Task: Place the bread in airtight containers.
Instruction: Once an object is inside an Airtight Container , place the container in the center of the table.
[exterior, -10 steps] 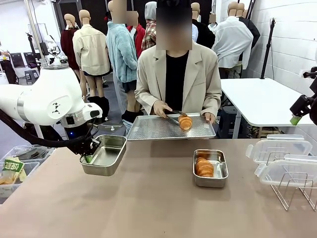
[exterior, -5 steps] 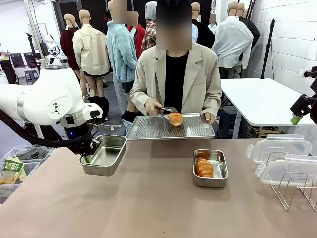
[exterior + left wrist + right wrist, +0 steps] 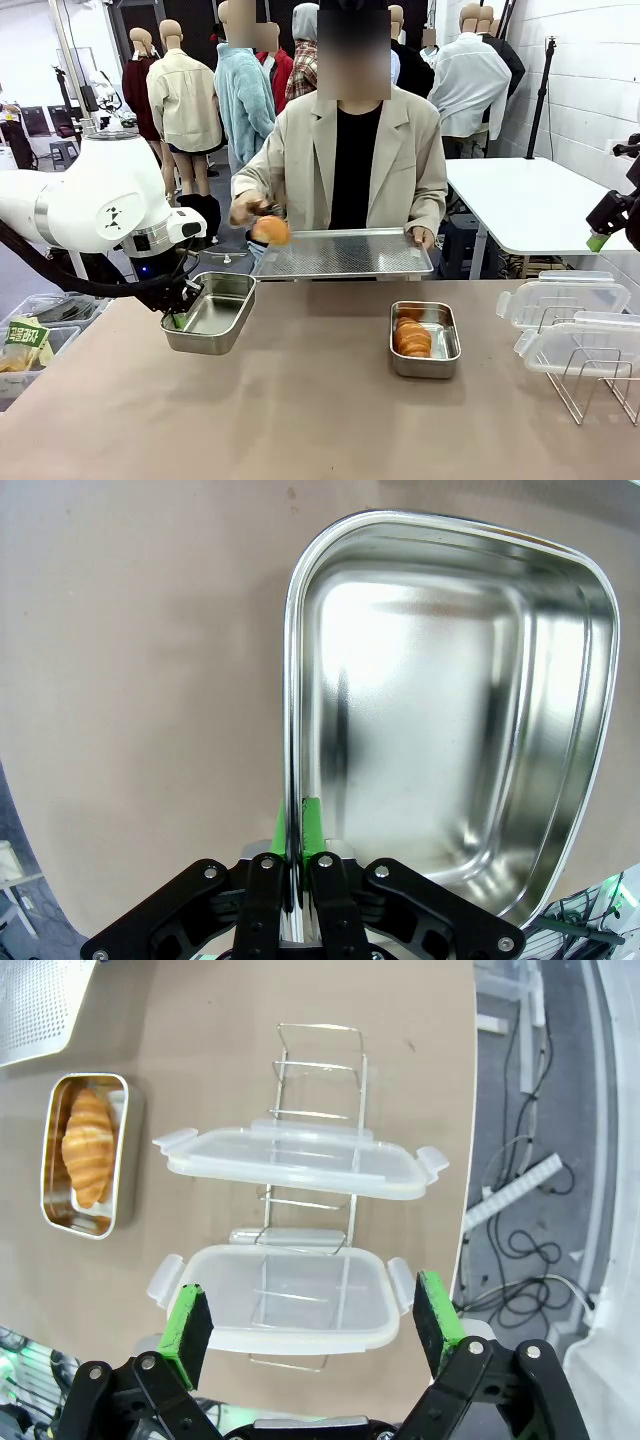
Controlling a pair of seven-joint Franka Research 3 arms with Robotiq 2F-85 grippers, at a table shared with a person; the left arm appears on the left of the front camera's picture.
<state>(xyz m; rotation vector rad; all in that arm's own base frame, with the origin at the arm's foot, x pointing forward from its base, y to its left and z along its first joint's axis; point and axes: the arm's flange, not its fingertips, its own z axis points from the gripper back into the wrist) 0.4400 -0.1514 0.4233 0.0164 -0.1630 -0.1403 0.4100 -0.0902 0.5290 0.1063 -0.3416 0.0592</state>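
Looking from the left end of the bench (image 3: 300,430), I have my left hand (image 3: 296,820) pinched narrow on the rim of an empty steel tin (image 3: 205,343). The front camera hides that grip behind cables and the tin's wall. The left wrist camera shows it plainly: one green pad (image 3: 311,818) inside the wall, one outside, and a bare, shiny bottom. Whether the tin rests on the bench or hangs just over it I cannot tell.

Above and just behind that tin, the person's hand (image 3: 245,210) holds a piece of bread (image 3: 270,230) in the air, off the left end of a perforated tray (image 3: 345,255). The person's other hand (image 3: 422,237) grips the tray's right edge.

Right of the middle, a second tin (image 3: 422,368) sits on the bench with a croissant (image 3: 88,1145) in it. From the front it reads as an orange heap. The right wrist camera, looking straight down, shows it ridged and lying lengthwise.

Farther right, two clear lids (image 3: 295,1160) sit on a wire rack (image 3: 315,1070). My right hand (image 3: 312,1316) hangs above them, spread wide and holding nothing. At the front camera's right edge one of its green pads (image 3: 597,242) shows, high over the lids.
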